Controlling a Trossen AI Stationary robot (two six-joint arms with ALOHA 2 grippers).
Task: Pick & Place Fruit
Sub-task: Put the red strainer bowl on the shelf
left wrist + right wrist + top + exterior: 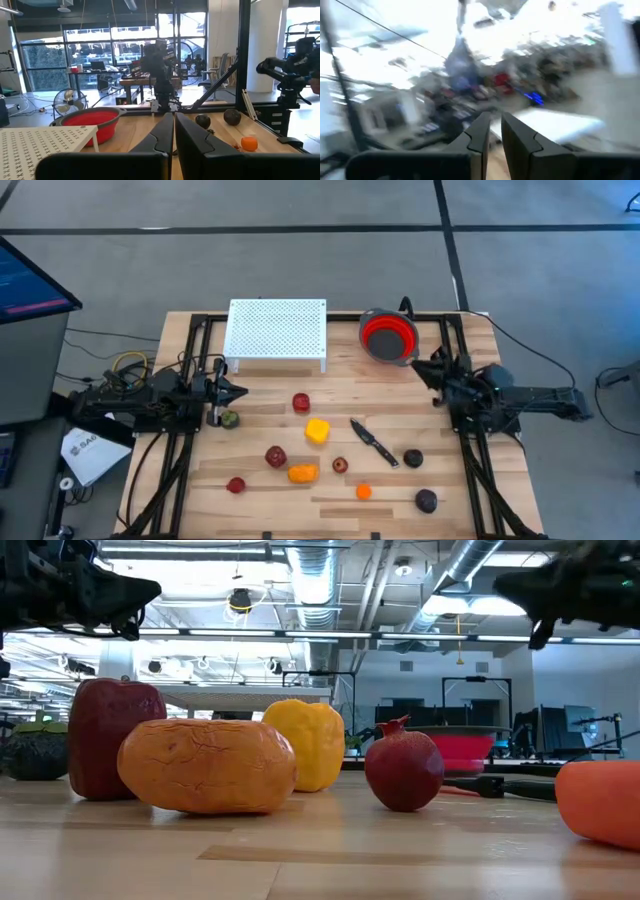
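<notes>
From above, a wooden table [330, 485] holds scattered fruit [317, 430], a knife [373, 441], a white rack [277, 332] and a red colander [389, 336]. Left gripper [240, 391] and right gripper [420, 366] hover at opposite edges, jaws together, holding nothing. At table level, fruit fills the foreground under an industrial ceiling. Left wrist shows closed fingers [192, 140] facing windows; right wrist is blurred, fingers [517, 136] nearly touching.
</notes>
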